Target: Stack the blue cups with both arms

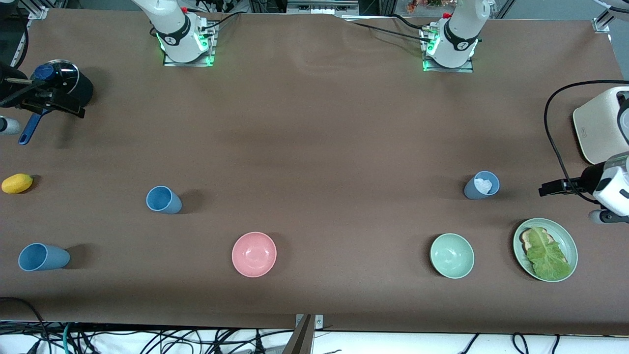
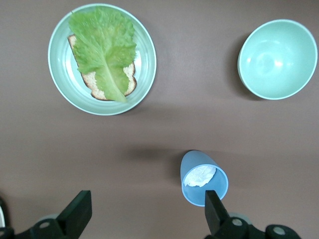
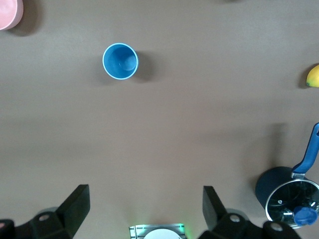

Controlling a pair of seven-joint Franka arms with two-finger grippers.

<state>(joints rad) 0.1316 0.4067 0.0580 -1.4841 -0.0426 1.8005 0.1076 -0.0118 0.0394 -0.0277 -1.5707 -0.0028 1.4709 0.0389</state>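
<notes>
Three blue cups stand upright on the brown table. One point(image 1: 163, 199) point(image 3: 120, 60) is empty, toward the right arm's end. Another point(image 1: 43, 256) stands nearer the front camera, close to that end's edge. A duller cup point(image 1: 481, 185) point(image 2: 203, 178) with crumpled white paper inside stands toward the left arm's end. My left gripper point(image 1: 553, 188) point(image 2: 147, 214) hangs open high over the table beside that cup, holding nothing. My right gripper point(image 1: 59, 103) point(image 3: 145, 206) is open and empty, high above the pot.
A pink bowl point(image 1: 254, 254) and a pale green bowl point(image 1: 452, 255) point(image 2: 277, 59) sit near the front. A green plate point(image 1: 569, 241) point(image 2: 60, 74) carries bread and lettuce. A black pot point(image 1: 61, 81) point(image 3: 286, 196), a yellow fruit point(image 1: 17, 183) and a toaster point(image 1: 599, 125) occupy the table's ends.
</notes>
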